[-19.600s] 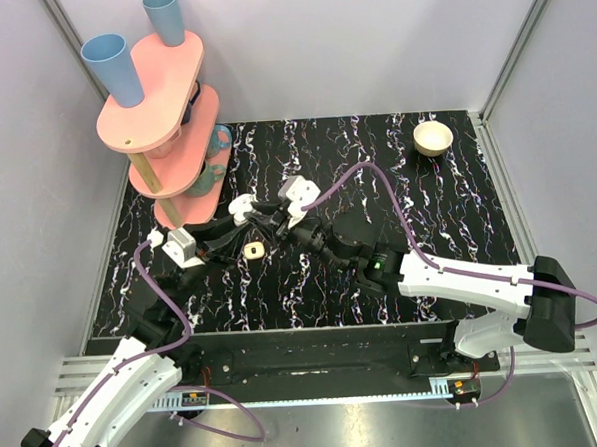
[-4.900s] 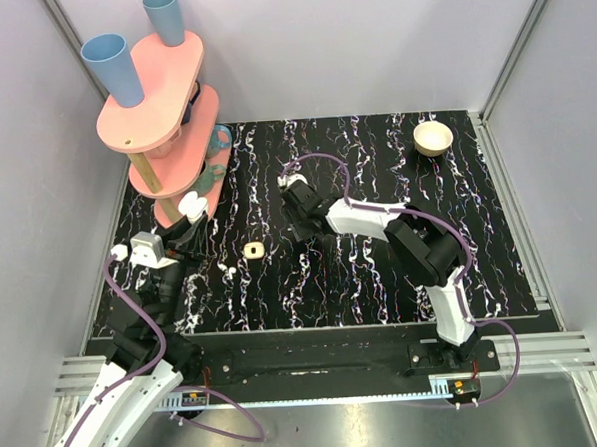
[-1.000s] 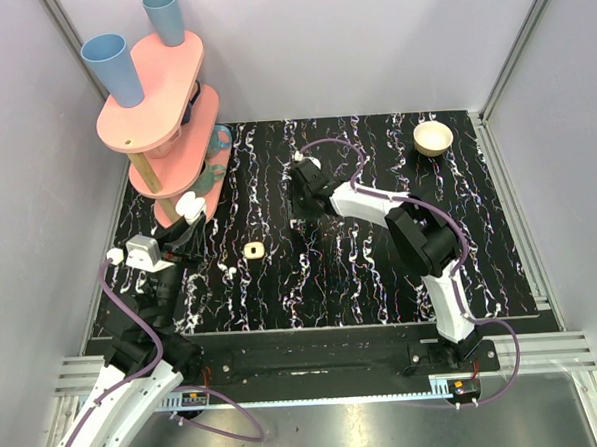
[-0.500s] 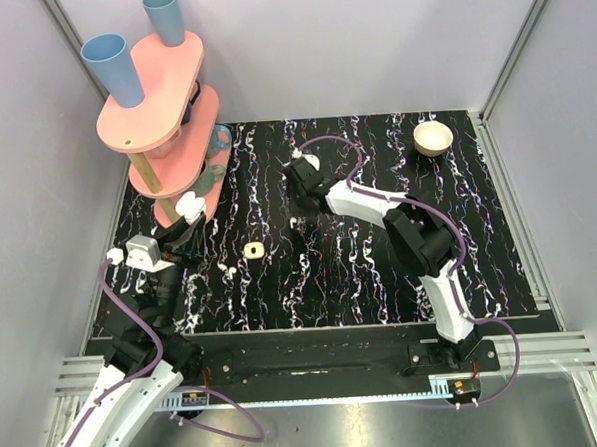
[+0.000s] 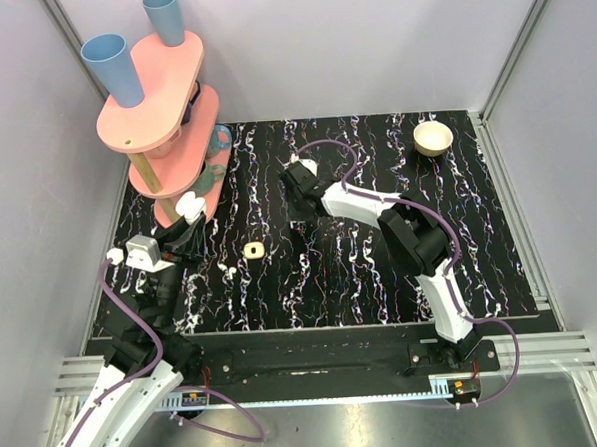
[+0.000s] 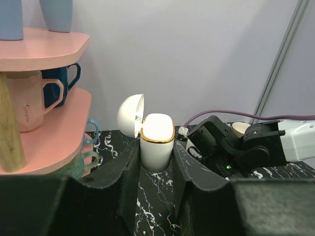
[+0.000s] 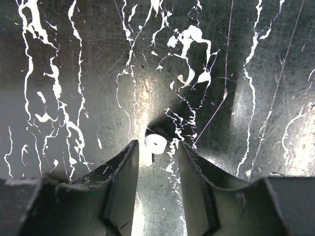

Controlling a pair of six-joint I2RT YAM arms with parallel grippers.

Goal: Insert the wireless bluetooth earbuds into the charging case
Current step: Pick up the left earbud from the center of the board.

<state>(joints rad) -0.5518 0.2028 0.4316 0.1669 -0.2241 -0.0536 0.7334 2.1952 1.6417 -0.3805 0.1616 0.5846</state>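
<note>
Far left: pink rack w/ blue cups and mugs. Cream bowl far right. Small cream square piece lies left of the middle of the black table.

Left gripper pinches the charging case, upright and open, just beside the rack.

Right gripper is mid-table, fingers a bit apart, one each side of an earbud lying on the table. Can't tell if they touch it. Case is well apart, to the left.
</note>
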